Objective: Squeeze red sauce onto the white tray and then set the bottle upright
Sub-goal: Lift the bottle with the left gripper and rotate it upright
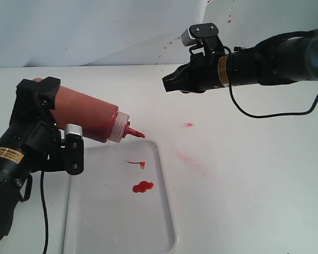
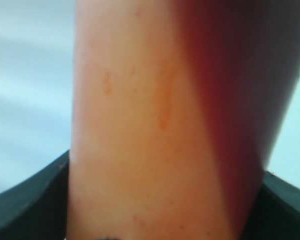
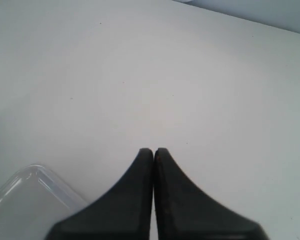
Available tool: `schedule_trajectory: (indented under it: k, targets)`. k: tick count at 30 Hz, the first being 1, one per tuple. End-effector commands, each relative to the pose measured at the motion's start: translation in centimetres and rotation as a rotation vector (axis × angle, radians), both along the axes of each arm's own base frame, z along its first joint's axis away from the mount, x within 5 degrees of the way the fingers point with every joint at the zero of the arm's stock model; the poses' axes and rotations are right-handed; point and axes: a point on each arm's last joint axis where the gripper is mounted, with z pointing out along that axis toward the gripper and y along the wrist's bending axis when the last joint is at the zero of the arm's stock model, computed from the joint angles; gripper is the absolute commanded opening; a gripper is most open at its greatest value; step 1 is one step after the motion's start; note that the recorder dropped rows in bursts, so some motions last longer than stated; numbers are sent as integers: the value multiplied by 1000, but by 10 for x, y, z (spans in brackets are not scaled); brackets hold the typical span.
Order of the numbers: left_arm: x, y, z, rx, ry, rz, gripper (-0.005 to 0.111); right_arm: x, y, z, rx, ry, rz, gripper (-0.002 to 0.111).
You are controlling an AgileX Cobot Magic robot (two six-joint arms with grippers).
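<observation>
The left gripper (image 1: 50, 114) clamps the bottle (image 1: 87, 116), tilted nozzle-down over the tray (image 1: 111, 222) rim so sauce (image 1: 142, 187) lands inside: 1 blob lies mid-tray. The right gripper (image 3: 154, 155) hovers well apart, jaws pressed together, empty.

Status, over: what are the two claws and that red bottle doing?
Left gripper holds bottle tilted, nozzle near white tray edge. Red sauce on tray. Right gripper shut, empty, clear.
</observation>
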Motion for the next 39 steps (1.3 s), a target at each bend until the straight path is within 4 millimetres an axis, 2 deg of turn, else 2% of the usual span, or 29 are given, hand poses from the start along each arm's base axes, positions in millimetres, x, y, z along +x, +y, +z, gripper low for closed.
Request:
schedule_trajectory:
  k: [1, 10, 16, 23, 26, 36, 39]
  targets:
    - [2, 3, 12, -90, -74, 42, 0, -5, -6, 1, 15, -49, -56, 0]
    - [2, 8, 11, -265, -54, 107, 0, -32, -21, 23, -34, -136, -106, 0]
    - [2, 12, 10, -423, -43, 166, 0, -60, -32, 42, 78, -256, -181, 0]
    - [2, 11, 4, -455, 26, 174, 0, -94, -56, 59, 195, -441, -361, 0]
    - [2, 11, 4, -486, 27, 176, 0, -99, -57, 66, 220, -465, -363, 0]
    - [2, 10, 4, -559, 33, 165, 0, -100, -55, 69, 228, -494, -332, 0]
    - [1, 10, 3, -636, 43, 177, 0, -100, -55, 69, 231, -497, -331, 0]
